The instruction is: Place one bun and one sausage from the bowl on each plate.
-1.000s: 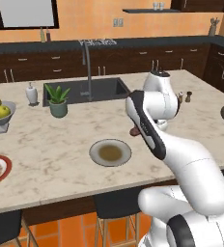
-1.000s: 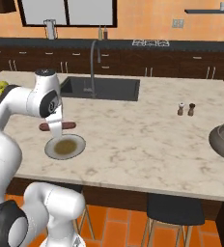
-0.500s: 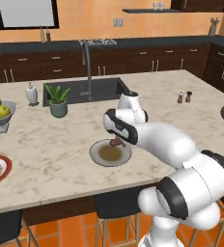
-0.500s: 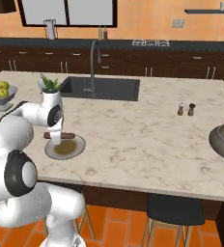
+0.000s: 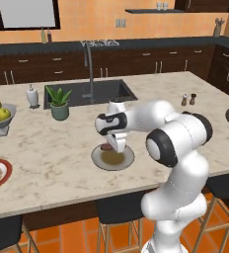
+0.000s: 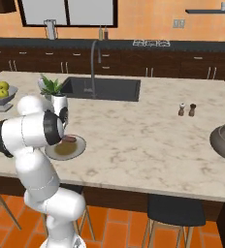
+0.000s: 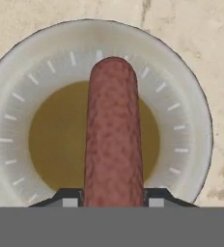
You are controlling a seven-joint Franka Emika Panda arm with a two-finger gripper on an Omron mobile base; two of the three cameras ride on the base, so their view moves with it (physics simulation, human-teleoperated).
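The gripper (image 5: 117, 144) is clamped on a sausage (image 7: 114, 130), holding it low over the grey plate (image 5: 127, 159) with the olive-brown centre, near the stool side of the island. That plate looks bare otherwise (no bun on it that I can see). The red-rimmed plate (image 5: 3, 170) sits well apart, no sausage or bun visible on it. The stone bowl (image 6: 220, 143) waits far off, something pale inside. So I'd judge most of the job remains.

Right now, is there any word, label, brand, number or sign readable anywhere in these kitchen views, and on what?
None: no readable text in any view.
The round grey plate with the olive-brown centre bears only plain white tick marks around its rim.
The reddish-brown sausage in the tool is unmarked.
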